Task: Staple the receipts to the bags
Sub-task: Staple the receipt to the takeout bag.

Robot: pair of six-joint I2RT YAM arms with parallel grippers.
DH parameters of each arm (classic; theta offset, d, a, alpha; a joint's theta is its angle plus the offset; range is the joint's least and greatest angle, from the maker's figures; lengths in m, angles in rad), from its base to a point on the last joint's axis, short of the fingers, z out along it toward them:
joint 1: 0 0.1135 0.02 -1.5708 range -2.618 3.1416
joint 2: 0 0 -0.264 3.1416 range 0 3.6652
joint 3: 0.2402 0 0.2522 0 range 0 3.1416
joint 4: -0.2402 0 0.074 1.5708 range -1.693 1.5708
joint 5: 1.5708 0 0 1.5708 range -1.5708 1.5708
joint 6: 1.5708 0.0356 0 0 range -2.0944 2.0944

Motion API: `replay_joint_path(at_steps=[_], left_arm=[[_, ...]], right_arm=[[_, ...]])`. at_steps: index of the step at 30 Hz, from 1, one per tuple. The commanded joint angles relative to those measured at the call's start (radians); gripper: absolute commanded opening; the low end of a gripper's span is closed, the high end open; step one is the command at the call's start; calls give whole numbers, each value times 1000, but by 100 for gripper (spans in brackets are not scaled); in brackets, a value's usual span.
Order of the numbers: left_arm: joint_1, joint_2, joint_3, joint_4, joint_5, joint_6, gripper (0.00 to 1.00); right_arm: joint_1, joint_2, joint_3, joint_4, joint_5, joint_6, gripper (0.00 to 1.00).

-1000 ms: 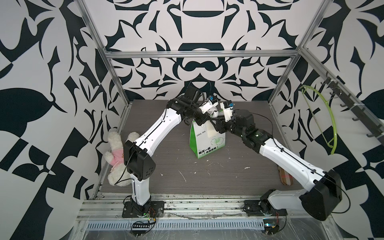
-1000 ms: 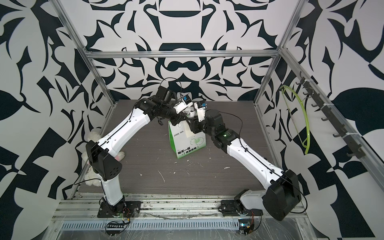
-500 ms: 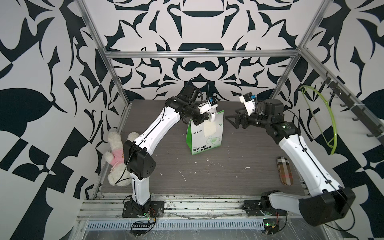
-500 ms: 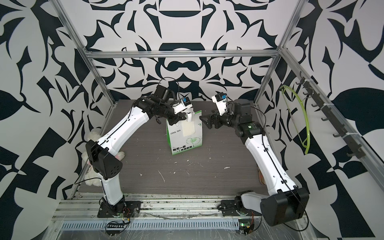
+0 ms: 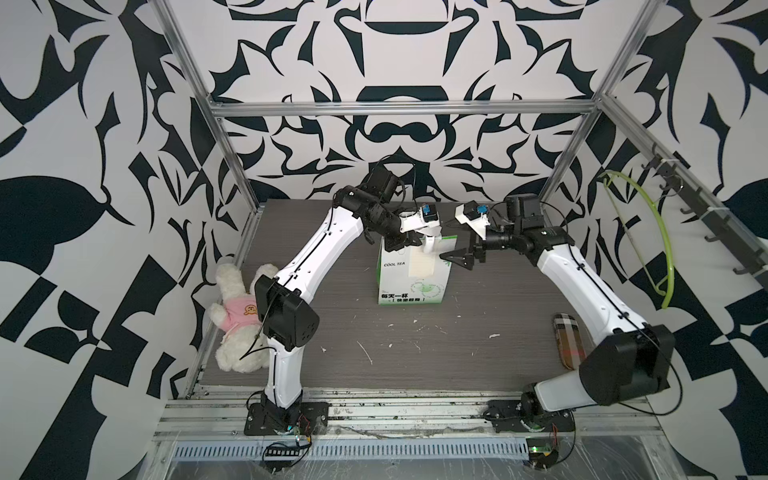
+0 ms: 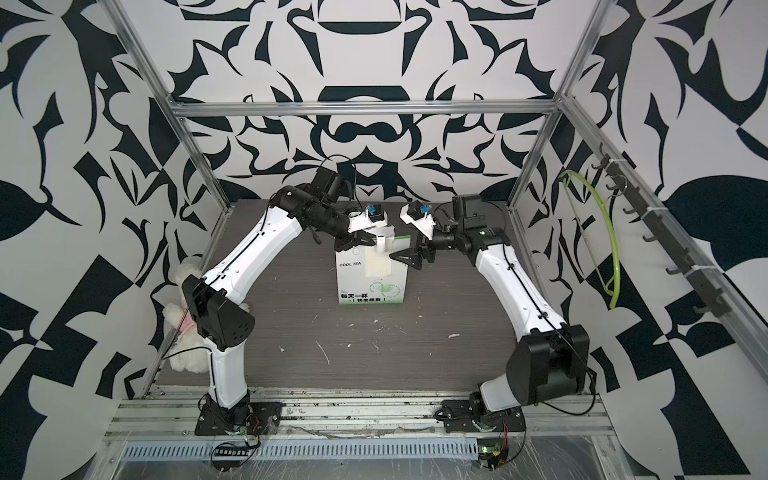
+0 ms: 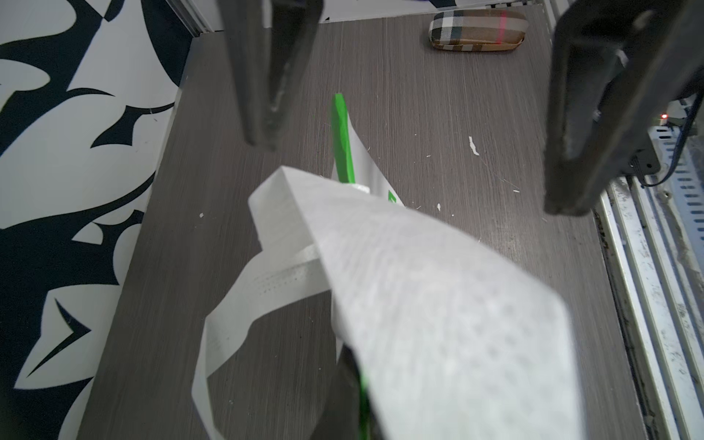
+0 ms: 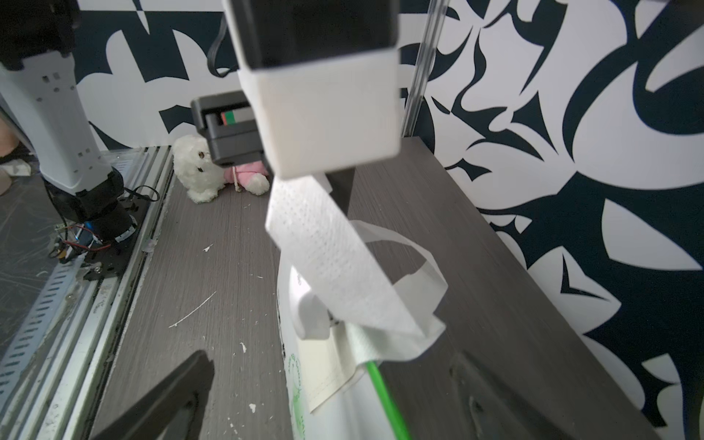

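Both top views show the left gripper (image 5: 401, 244) clamped shut on a loop handle (image 8: 331, 266) of the light, crumple-prone COOL TEA bag (image 5: 399, 286) beneath it, limp receipt (image 5: 422, 266) flat on its face, right gripper (image 5: 456, 261) wide open, empty, alongside; best gripped at the rim, I judge.

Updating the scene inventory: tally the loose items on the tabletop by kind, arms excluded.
bag: 1
receipt: 1
plush toy: 1
plaid case: 1
Total: 4
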Motion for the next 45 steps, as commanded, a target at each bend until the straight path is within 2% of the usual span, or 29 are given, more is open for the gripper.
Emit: replay_joint_path(at_steps=[1,12,28,45], left_arm=[[0,13,23,-57,76,58,0],[0,30,40,-36,135,41,0],[-16,35,64,-31,156,24,0],[-36,89,160,-49,174,-20,0]], right_arm=[[11,-1,63,-45,-60,-93,99],[69,39,73,-97,-41,-135,96],[81,100,110,-93,-49,-55,74],[107,161,200,-266,-24,-127,63]])
